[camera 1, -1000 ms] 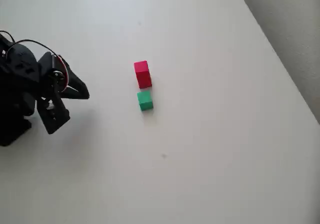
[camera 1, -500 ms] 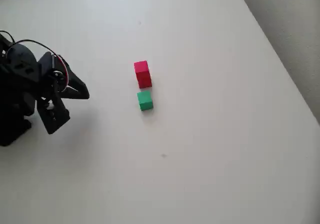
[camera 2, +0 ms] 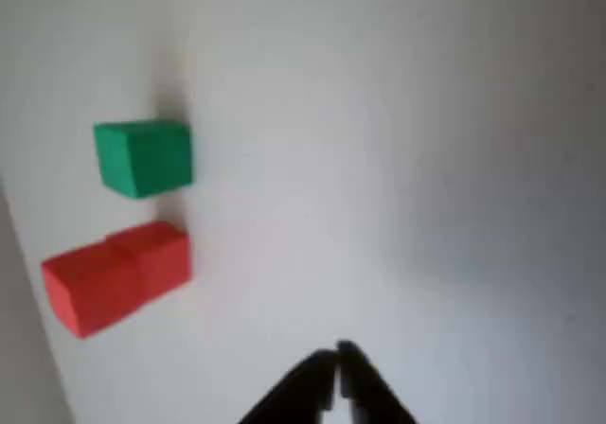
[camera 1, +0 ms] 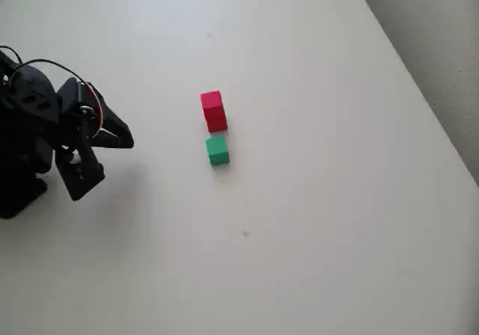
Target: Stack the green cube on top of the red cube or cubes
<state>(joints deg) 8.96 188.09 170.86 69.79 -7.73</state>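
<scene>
1. While the black gripper [camera 1: 112, 137] sits at the left edge of the overhead view, the green cube [camera 1: 217, 150] lies near frame centre, well apart to its right, on the white table [camera 1: 314, 223].
2. Stack of red cubes stands just above the green one in the overhead view, with a thin gap between them, not touching.
3. Wrist view: gripper [camera 2: 336, 367] is at bottom centre, its tips meeting, closed with nothing between them.
4. Wrist view: green cube [camera 2: 144, 157] is in the upper left, red stack [camera 2: 115, 274] just below it at mid left; both are up and left of the fingertips, well clear.
5. Stack of two red cubes reads taller than the green.
6. Green cube rests flat on the table, not on the red.
</scene>
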